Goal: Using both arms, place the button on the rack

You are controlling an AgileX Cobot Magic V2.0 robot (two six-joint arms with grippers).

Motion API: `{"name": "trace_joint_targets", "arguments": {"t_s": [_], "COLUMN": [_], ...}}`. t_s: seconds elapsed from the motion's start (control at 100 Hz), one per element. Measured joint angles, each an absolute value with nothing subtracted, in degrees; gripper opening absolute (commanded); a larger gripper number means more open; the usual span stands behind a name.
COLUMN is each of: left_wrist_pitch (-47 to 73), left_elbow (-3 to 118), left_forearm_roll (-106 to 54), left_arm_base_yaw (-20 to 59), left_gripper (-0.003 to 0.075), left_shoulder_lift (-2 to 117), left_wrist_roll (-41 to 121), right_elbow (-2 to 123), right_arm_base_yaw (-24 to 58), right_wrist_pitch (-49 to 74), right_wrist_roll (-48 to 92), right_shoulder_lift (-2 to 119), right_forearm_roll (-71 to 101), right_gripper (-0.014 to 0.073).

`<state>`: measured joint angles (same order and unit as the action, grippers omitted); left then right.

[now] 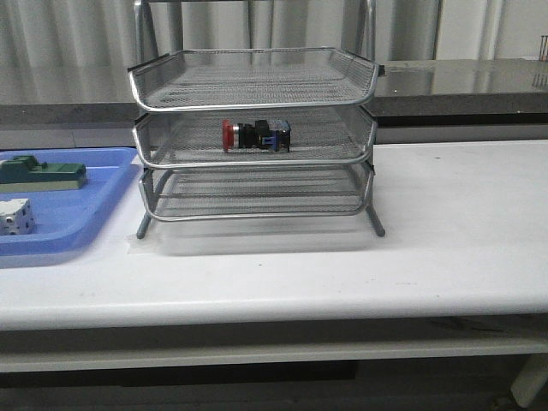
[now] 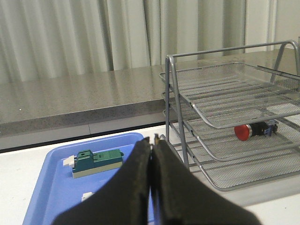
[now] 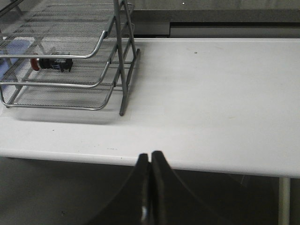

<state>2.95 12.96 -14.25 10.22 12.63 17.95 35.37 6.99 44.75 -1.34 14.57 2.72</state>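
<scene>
The white table (image 1: 445,240) is smooth and flat, with a rounded near edge; its whole right half lies bare from the rack's right feet to the near edge, and a broad strip runs open in front of the rack. Behind it a grey speckled counter (image 1: 68,90) runs along pale curtains. The rack (image 1: 254,137) stands left of centre, three silver wire-mesh trays stacked in a thin metal frame on splayed feet, the mesh fine and see-through, each tray rimmed by a round bar. Just left of it, apart from its feet, lies a flat blue plastic tray (image 1: 94,205) holding a green block (image 1: 43,174) and a white dotted cube (image 1: 15,216). The button (image 1: 255,135) lies on its side in the middle tier, near the tray's centre, long axis left to right, glossy red cap to the left, black body and blue rear block to the right. The left gripper (image 2: 153,140) hangs in front of the blue tray, black fingers pressed together on nothing. The right gripper (image 3: 150,157) hovers off the table's near edge, likewise closed and empty.
</scene>
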Motion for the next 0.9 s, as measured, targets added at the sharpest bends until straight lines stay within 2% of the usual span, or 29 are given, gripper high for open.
{"name": "trace_joint_targets", "arguments": {"t_s": [0.6,0.9], "left_wrist_pitch": [2.95,2.95], "left_elbow": [12.96,12.96], "left_forearm_roll": [-14.25,-14.25], "left_arm_base_yaw": [10.22,10.22], "left_gripper": [-0.0021,-0.0021], "left_shoulder_lift": [12.63,12.63], "left_wrist_roll": [17.95,17.95], "right_elbow": [34.55,24.98], "right_arm_base_yaw": [6.99,6.99], "right_wrist_pitch": [44.42,32.69], "right_wrist_roll": [-1.40,-1.49], "right_shoulder_lift": [14.57,11.27], "right_forearm_roll": [2.60,0.50], "right_gripper": [-0.0057,-0.0057]}}
